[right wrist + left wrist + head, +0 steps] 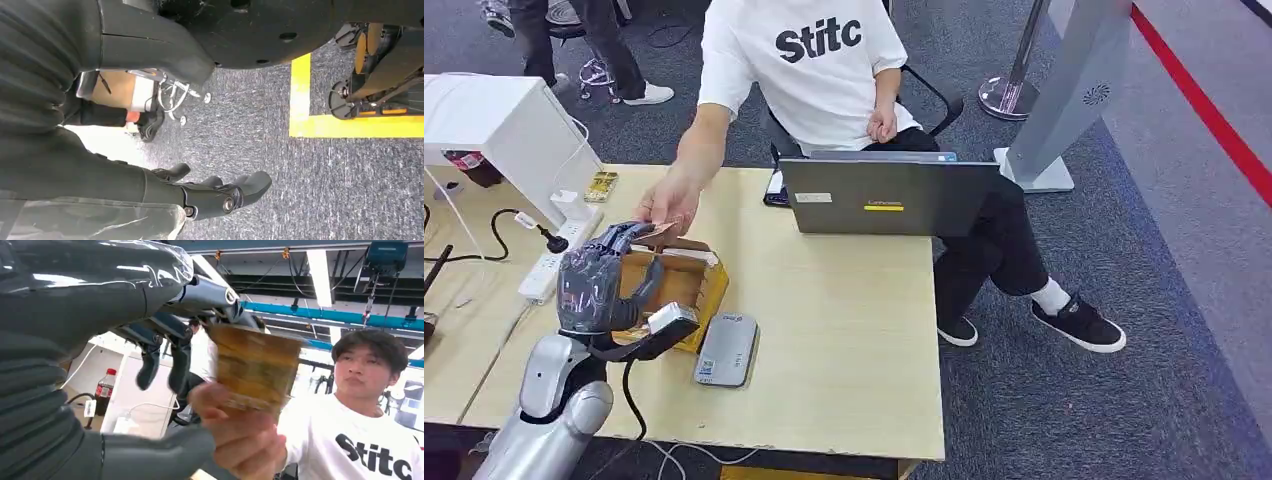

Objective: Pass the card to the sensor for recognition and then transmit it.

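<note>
The head view looks down from high over the bench point(844, 330) toward a seated person point(824, 70). The left wrist view sits close behind the left hand point(165, 335), facing up at that same person point(370, 405). The right wrist view looks down past the right hand point(220, 192) at carpet point(300, 190).

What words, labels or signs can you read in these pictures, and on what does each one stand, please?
"Stitc" on the person's white T-shirt, further letters hidden.
Yellow sticker on the grey laptop lid: too small.
Label on the grey flat sensor box: too small.
Red-capped dark bottle's label: blurred.
</note>
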{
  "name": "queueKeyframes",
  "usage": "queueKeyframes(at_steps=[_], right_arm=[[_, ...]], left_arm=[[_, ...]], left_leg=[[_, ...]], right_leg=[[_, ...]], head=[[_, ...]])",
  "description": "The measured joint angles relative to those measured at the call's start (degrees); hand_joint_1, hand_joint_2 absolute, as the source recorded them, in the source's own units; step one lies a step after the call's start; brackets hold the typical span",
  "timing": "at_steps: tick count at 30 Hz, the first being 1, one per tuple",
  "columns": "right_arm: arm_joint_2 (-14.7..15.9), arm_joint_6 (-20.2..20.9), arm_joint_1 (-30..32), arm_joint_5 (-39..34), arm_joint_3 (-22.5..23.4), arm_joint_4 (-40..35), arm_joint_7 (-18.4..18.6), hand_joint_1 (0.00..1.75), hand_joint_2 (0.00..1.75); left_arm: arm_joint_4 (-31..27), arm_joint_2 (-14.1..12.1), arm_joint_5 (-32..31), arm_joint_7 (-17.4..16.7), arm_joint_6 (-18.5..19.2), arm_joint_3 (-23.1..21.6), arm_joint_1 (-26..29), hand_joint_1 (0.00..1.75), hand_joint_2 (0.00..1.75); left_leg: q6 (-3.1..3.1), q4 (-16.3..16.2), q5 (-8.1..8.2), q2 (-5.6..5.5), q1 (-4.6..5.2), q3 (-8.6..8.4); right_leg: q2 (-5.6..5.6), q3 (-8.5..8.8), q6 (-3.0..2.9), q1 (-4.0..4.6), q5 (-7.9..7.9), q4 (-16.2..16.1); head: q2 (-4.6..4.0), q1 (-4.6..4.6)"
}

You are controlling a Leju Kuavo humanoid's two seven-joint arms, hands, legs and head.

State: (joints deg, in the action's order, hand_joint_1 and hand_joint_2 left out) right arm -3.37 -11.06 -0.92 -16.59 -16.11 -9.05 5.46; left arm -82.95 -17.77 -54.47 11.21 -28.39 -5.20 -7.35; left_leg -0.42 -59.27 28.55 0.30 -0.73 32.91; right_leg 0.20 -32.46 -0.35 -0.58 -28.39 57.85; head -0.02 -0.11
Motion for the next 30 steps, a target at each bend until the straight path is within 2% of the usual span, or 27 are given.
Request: queueKeyframes(at_steps=[3,7,10,12,15,22,30], right_arm=[[0.0,-0.04,0.04,-0.02,0.0,0.0,0.04,0.0,1.75],[0.0,0.0,0.05,-0.37,0.0,0.0,0.2,0.0,1.75],[0.0,0.09,0.04,-0.77,0.0,0.0,-0.02,0.0,1.75],[0.0,0.2,0.06,-0.96,0.0,0.02,-0.24,0.0,1.75],[0.0,0.18,0.06,-1.29,0.0,0.07,-0.46,0.0,1.75],[0.0,0.17,0.08,-1.75,0.0,0.17,-0.59,0.0,1.75],[0.0,0.2,0.16,-1.49,0.0,0.2,-0.63,0.0,1.75]], left_arm=[[-0.04,0.0,-0.74,0.26,0.28,0.0,0.86,0.0,1.75],[-1.45,-0.02,-1.68,0.46,3.11,-0.09,2.76,0.0,1.75],[-3.17,-0.61,-1.18,1.01,8.43,-0.86,3.92,0.0,1.75],[-4.76,-1.79,-0.96,1.09,14.33,-1.9,4.93,0.0,1.75],[-6.77,-3.62,-0.85,1.12,18.86,-3.26,6.82,0.0,1.75],[-10.4,-6.79,-0.98,1.29,21.11,-4.85,10.91,0.0,1.75],[-11.91,-10.6,-1.77,-0.26,21.13,-4.9,14.42,0.0,1.75]], left_leg=[[0.0,0.0,0.0,0.01,0.0,-0.01],[0.0,0.0,0.0,0.01,0.0,-0.02],[0.0,0.0,0.0,0.01,-0.01,-0.01],[0.0,0.0,0.0,0.03,-0.01,-0.02],[0.0,0.0,0.0,0.03,-0.01,-0.02],[0.02,0.02,0.02,0.06,-0.01,-0.01],[0.02,0.02,0.02,0.0,-0.01,0.0]], right_leg=[[0.0,0.0,0.0,0.0,0.0,0.0],[0.01,-0.02,0.0,0.0,0.0,0.0],[0.01,-0.01,0.0,0.0,0.0,0.0],[0.02,-0.02,0.0,0.0,0.0,0.0],[0.02,-0.03,0.0,0.0,0.0,0.0],[0.04,-0.03,0.0,0.0,-0.02,0.0],[0.0,-0.02,0.0,0.01,-0.02,0.0]], head=[[-0.02,0.02],[-0.02,0.02],[0.0,0.02],[-0.02,0.0],[0.0,0.0],[-0.02,0.0],[-0.02,0.02]])
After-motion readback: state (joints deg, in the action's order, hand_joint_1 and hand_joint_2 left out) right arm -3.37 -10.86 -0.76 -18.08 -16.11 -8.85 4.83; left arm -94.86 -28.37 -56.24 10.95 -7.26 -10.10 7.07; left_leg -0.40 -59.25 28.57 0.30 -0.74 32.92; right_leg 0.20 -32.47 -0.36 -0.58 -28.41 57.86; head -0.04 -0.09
